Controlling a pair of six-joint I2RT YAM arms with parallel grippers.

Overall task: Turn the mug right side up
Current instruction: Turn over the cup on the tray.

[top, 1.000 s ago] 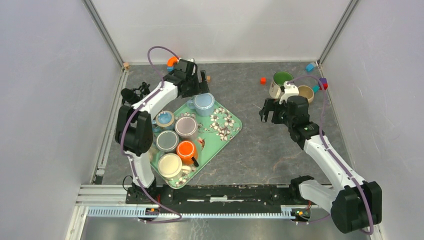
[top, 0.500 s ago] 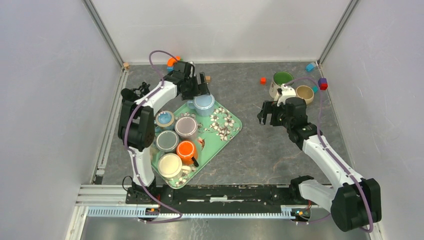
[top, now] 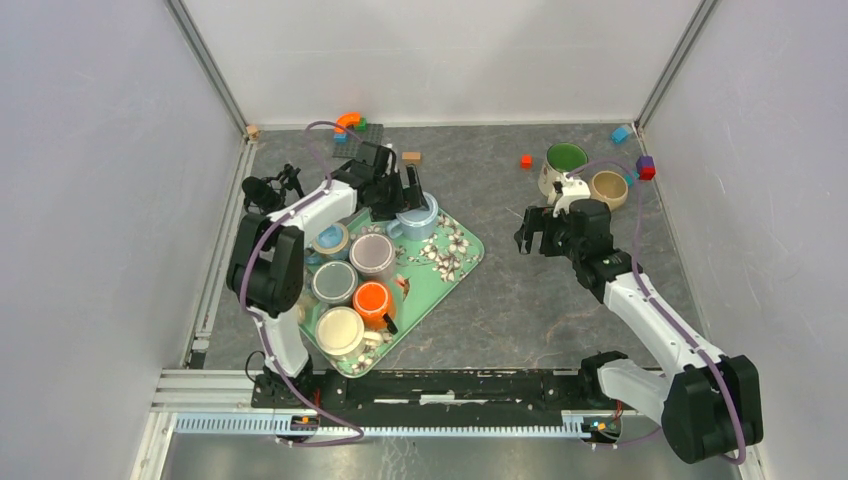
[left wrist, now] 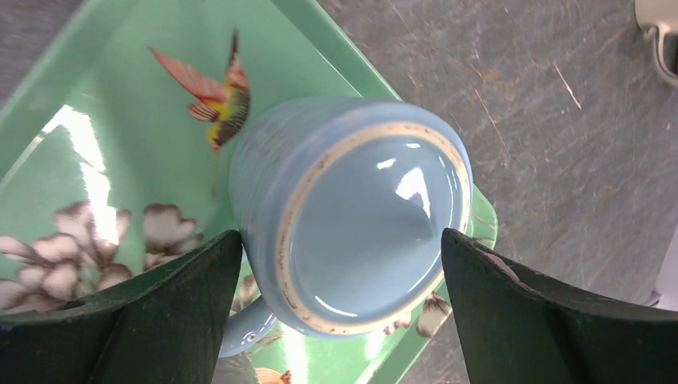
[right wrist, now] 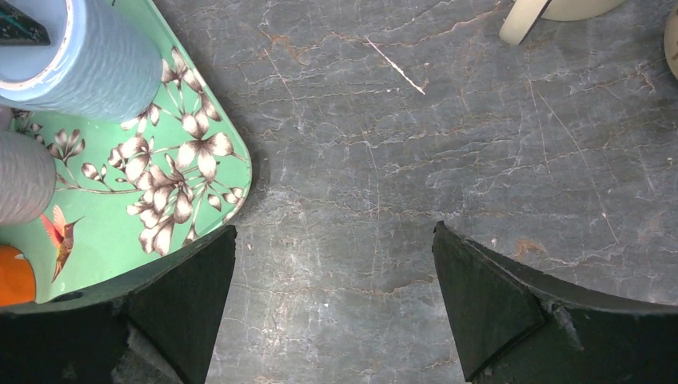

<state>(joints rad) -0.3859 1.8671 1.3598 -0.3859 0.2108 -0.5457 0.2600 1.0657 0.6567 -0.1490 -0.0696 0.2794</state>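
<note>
Blue mug [left wrist: 376,232], inverted, on tray [left wrist: 96,120], between spread left fingers [left wrist: 160,320]; right fingers [right wrist: 496,296] spread, above bench [right wrist: 384,120].

Dark grey, marble-veined tabletop [top: 520,310] enclosed on 3 sides by plain white wall panels [top: 440,50], w/ aluminium posts [top: 206,62] at the back corners & a slotted metal rail [top: 450,425] along the near edge; even light.

No legible txt, labels, brands or nos. in any view. Blue mug [left wrist: 352,216] base: unmarked. Tray [top: 462,262] print: flowers & birds only, no lettering.
</note>
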